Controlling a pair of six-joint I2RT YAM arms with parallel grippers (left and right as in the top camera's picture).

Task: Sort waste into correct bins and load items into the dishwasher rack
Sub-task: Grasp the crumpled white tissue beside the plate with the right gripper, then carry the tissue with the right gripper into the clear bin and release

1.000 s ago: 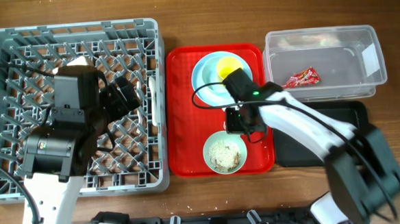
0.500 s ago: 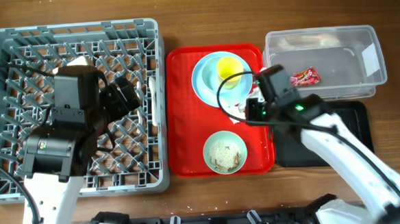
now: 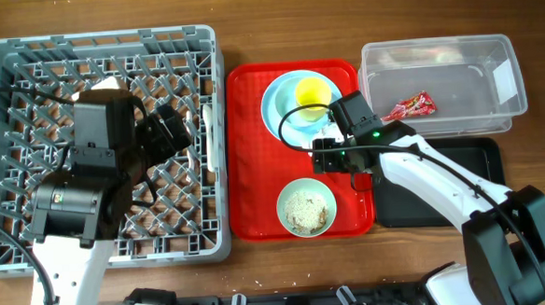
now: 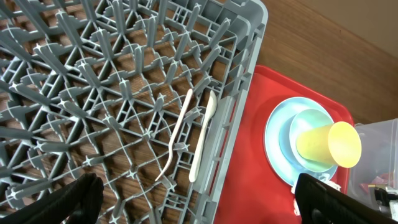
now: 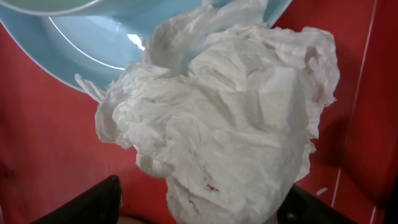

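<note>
Bright, soft, even light with no hard shadows. Just above my right pincer (image 5: 199,208), the crumpled napkin (image 5: 230,124) fills the close view, its white folds nearly washed out. Beyond it, a small glare spot sits on the light blue plate (image 5: 74,56). My fingertips (image 5: 81,202) are dark and blurred.

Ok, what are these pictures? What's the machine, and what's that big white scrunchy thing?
It's a robot with two arms, each ending in two jaws for pinching. One picture looks down from above the table; the other two come from cameras on the wrists. There's a grey dishwasher rack with white cutlery in it, and a red tray carrying a blue plate, a yellow cup and a bowl of crumbs. The scrunchy thing is a paper napkin, between the jaws of the right arm; they're open, not squeezing. The jaws of the left arm are open, empty.
</note>
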